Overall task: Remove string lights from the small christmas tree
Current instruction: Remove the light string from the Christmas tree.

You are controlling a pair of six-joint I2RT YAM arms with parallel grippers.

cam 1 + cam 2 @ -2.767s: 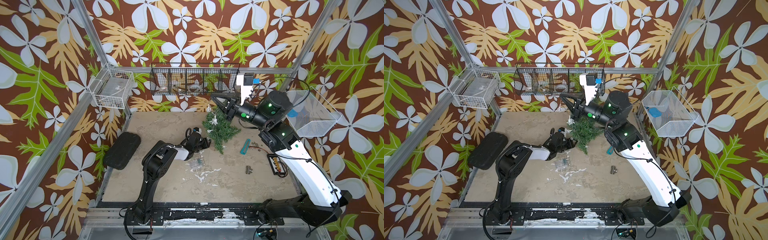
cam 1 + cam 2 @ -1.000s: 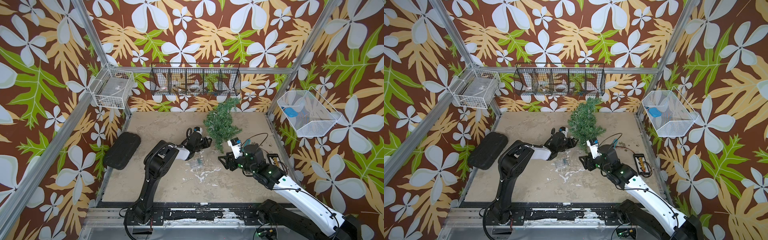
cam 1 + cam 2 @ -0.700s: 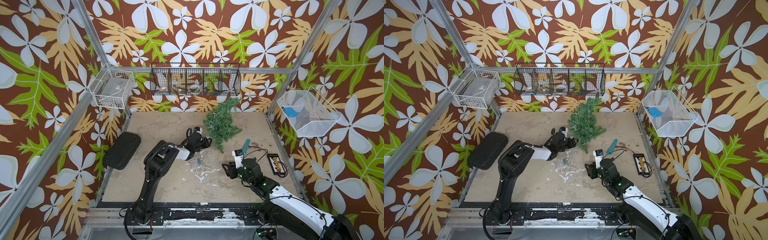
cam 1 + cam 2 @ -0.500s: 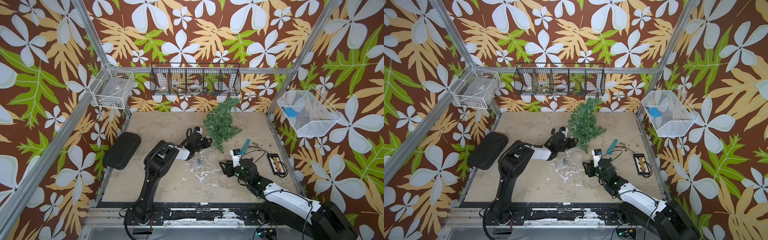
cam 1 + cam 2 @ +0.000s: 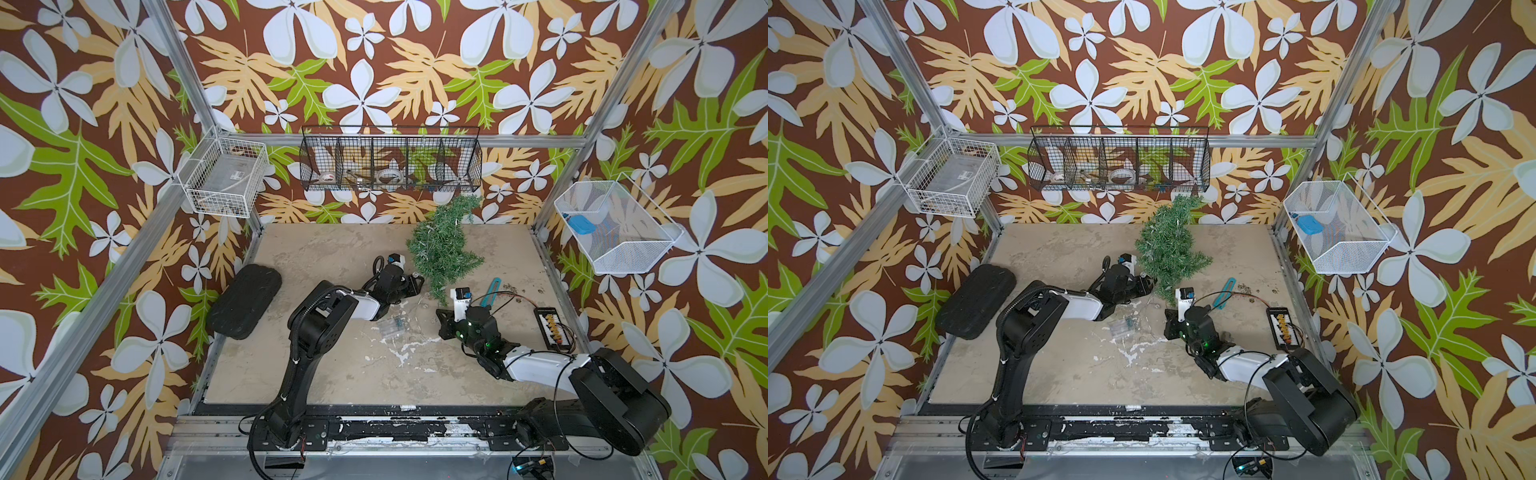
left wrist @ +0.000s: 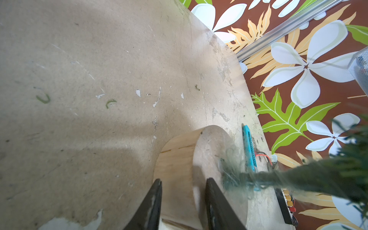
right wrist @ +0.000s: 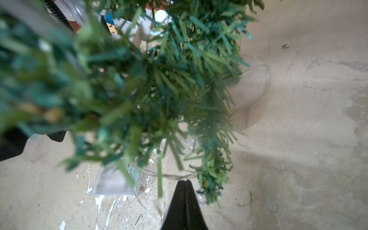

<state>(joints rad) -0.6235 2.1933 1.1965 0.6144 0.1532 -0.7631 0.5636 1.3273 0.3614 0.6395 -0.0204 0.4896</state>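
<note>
While the left claw (image 6: 183, 180) grips the small christmas tree (image 5: 442, 245) by its wooden base (image 6: 179, 155), apparently steadying it, the right claw (image 7: 185, 182) is pressed fully closed low over the tabletop (image 5: 332, 249), beside the string lights (image 7: 117, 179) lying under the branches, and whether it pinches the wire cannot be told.

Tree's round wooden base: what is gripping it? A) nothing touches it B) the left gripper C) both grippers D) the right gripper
B: in the left wrist view the left gripper has one finger on either side of the small christmas tree's wooden base.
</note>
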